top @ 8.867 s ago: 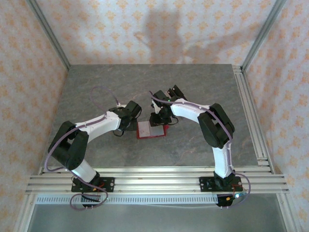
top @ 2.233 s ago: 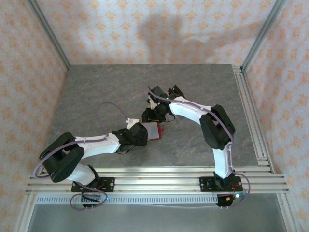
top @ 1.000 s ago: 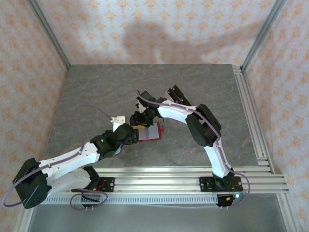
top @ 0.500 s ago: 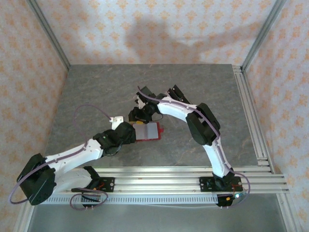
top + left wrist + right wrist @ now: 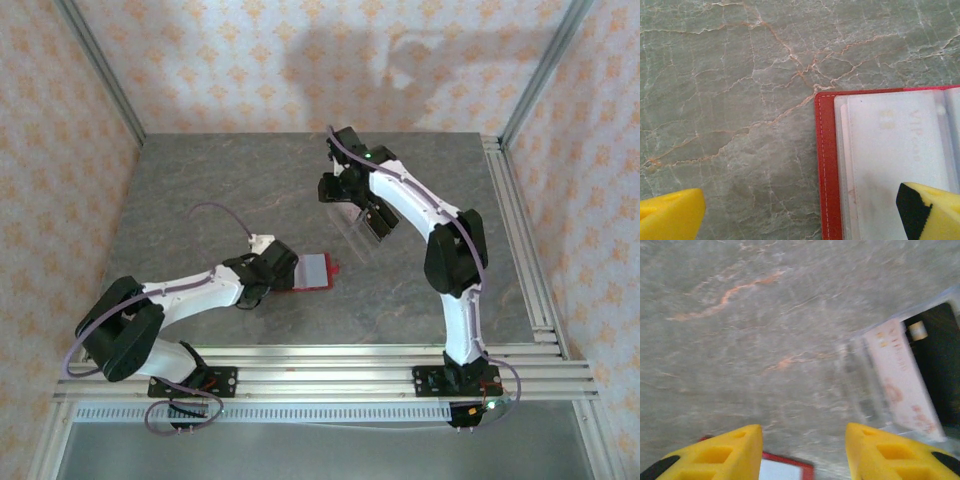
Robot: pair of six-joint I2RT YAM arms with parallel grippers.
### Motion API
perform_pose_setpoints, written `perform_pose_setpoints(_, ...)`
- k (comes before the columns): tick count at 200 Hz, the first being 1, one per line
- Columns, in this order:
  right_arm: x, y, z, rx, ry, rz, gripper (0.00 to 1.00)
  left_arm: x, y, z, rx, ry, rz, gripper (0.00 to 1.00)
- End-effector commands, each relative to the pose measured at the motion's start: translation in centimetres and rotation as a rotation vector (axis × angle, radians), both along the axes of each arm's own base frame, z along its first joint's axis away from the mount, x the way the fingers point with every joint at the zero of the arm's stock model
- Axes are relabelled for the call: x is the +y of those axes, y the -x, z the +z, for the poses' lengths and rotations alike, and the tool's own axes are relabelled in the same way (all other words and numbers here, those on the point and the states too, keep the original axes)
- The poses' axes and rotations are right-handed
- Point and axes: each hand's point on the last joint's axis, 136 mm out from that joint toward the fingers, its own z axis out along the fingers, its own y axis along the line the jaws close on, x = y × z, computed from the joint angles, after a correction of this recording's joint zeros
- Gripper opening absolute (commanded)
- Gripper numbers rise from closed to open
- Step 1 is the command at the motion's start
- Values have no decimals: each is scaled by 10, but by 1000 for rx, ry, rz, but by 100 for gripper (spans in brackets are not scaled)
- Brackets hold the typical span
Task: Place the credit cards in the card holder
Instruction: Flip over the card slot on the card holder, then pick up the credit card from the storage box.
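Left gripper (image 5: 800,200), jaws spread wide, hangs over the edge of the open red folding card holder (image 5: 826,165) on the grey marble bench (image 5: 200,200); right gripper (image 5: 801,435), jaws apart, empty, near a clear plastic stand (image 5: 362,228).

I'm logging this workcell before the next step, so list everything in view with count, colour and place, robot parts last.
card holder: one, red with pale pockets, lying open mid-table.
credit cards: several visible; a pale one in the holder's pocket, a pinkish one and black ones in the clear stand.
clear stand: one, clear plastic with black cards, on the table beyond the holder.
table: one, grey-green, marbled.
left gripper: one, yellow fingers, open, over the holder's left edge.
right gripper: one, yellow fingers, open and empty, above the table near the stand.
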Motion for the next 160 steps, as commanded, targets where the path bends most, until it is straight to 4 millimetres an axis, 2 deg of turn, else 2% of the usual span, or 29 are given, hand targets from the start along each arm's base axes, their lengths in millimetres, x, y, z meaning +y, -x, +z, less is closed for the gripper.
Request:
perform_pose_setpoints(1,-34,2,-25,13,293,67,46,15,-3,3,-10,-59,53,100)
perform_pose_setpoints(46,-48,-14,-33,-23,432,87,45,20,0,-1,-4,-67,73,100)
perform_pose_setpoints(114,-49,-19,-51,-10,466,97,43,21,1,6,-15,-63,73,100)
perform_pose_setpoints(160,-40,-15,-61,26,428,119,38,22,2,8,-20,-63,75,100)
